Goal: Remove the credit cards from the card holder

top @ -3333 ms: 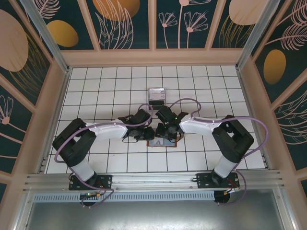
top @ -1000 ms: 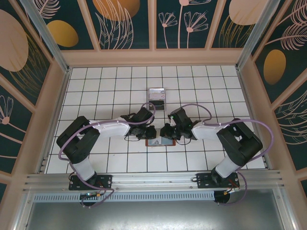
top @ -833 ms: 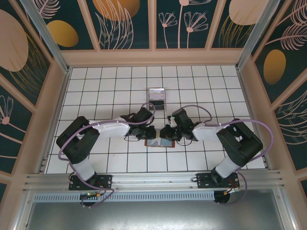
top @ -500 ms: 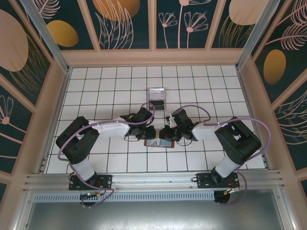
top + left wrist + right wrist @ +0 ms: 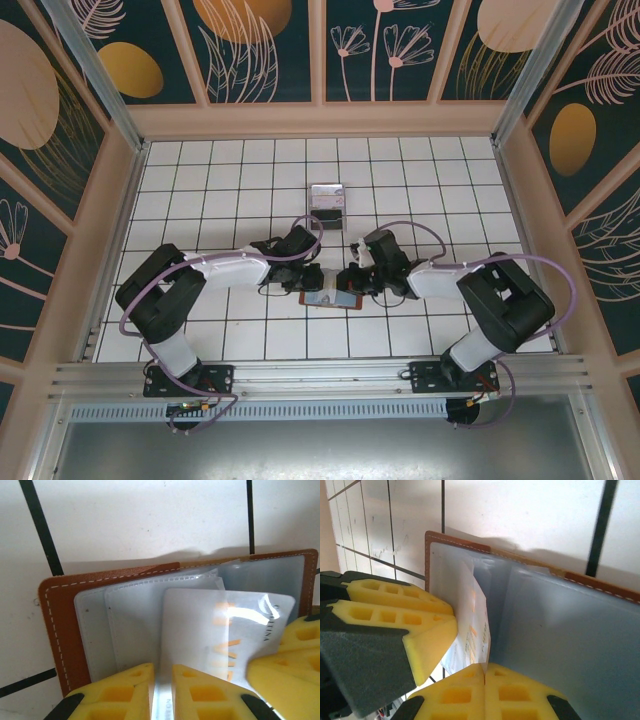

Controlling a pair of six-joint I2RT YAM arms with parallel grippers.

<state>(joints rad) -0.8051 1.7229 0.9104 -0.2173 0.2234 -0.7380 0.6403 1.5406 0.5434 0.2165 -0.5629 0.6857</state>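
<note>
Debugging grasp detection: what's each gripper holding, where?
Both pinching: left gripper, near edge of the pale card; right gripper, edge of a clear sleeve in the card holder.

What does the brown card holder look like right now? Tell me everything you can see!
The card holder is brown leather with pale stitching along its rounded edge. It lies open and flat on the white tiled table, between the two arms. Inside are several cloudy, clear plastic sleeves, fanned over each other. A pale card with orange lettering sits among them. The left gripper and right gripper look pinched shut on the sleeves with their yellow fingers.
</note>
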